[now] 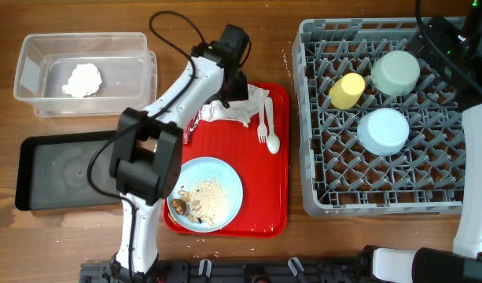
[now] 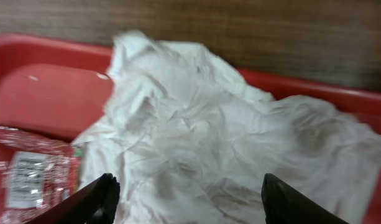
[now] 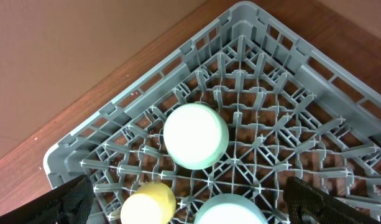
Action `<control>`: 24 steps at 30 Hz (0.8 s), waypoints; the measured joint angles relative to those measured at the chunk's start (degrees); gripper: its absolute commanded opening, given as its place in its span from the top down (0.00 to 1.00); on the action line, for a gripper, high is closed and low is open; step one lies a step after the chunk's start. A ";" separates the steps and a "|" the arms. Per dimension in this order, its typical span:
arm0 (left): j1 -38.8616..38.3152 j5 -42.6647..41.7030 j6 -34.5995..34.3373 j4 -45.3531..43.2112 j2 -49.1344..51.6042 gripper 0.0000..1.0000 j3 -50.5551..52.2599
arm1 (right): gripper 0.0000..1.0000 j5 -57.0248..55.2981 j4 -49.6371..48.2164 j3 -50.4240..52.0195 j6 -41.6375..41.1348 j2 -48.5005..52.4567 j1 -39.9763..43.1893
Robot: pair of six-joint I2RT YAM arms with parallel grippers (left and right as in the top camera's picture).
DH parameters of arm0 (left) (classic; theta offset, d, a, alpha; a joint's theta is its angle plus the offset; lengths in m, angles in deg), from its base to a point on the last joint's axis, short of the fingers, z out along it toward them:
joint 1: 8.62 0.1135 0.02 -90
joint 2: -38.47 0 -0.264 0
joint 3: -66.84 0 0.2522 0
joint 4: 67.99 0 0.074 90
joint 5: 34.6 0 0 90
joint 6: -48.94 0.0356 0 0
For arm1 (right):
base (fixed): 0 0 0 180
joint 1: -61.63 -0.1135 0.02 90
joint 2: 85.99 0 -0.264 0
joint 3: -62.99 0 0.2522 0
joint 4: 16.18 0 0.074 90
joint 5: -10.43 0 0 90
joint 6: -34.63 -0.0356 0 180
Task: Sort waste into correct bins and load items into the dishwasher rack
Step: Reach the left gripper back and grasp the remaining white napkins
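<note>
A crumpled white napkin (image 2: 209, 124) lies at the back of the red tray (image 1: 276, 200). My left gripper (image 2: 190, 200) hangs just over the napkin (image 1: 234, 112), open, one finger on each side of it. A red-and-clear wrapper (image 2: 28, 177) lies to its left. A white fork (image 1: 263, 124) and spoon (image 1: 273, 143) lie on the tray, beside a light blue plate (image 1: 225, 174) with food scraps (image 1: 205, 196). In the grey dishwasher rack (image 1: 319, 189) stand a yellow cup (image 1: 347, 90), a pale green bowl (image 1: 395, 72) and a light blue bowl (image 1: 383, 130). My right gripper (image 3: 196, 208) is open above them.
A clear tub (image 1: 138, 75) at the back left holds one white napkin (image 1: 83, 80). A shallow black tray (image 1: 60, 169) lies in front of it. The left arm (image 1: 174, 98) reaches across the tray's left edge. The right arm (image 1: 476, 181) stands along the rack's right side.
</note>
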 measured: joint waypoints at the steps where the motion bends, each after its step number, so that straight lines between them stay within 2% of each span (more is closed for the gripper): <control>1: -0.13 -0.07 -0.20 -0.17 0.90 0.38 0.02 | 0.00 0.00 0.00 0.00 0.00 0.00 0.00; 3: -0.31 -0.28 -0.44 -0.48 1.73 0.54 0.09 | 0.00 0.00 0.00 0.00 0.00 0.00 0.00; 5: -0.39 -0.31 -1.11 -0.85 2.93 0.65 0.37 | 0.00 0.00 0.00 0.00 0.00 0.00 0.00; 7: -0.39 -0.39 -1.16 -1.07 2.95 0.92 0.37 | 0.00 0.00 -0.02 0.00 0.00 0.00 0.00; 8: -0.39 -0.39 -1.66 -1.07 2.95 0.96 0.37 | 0.00 0.00 0.00 0.00 0.00 0.00 0.00; 17: -0.44 -0.44 -2.05 0.33 2.73 0.96 0.37 | 0.00 0.00 -0.02 0.00 0.00 0.00 0.00; 24: -0.13 0.61 -3.43 0.15 -5.53 0.96 0.57 | 0.00 0.00 -0.02 0.00 0.00 0.00 0.00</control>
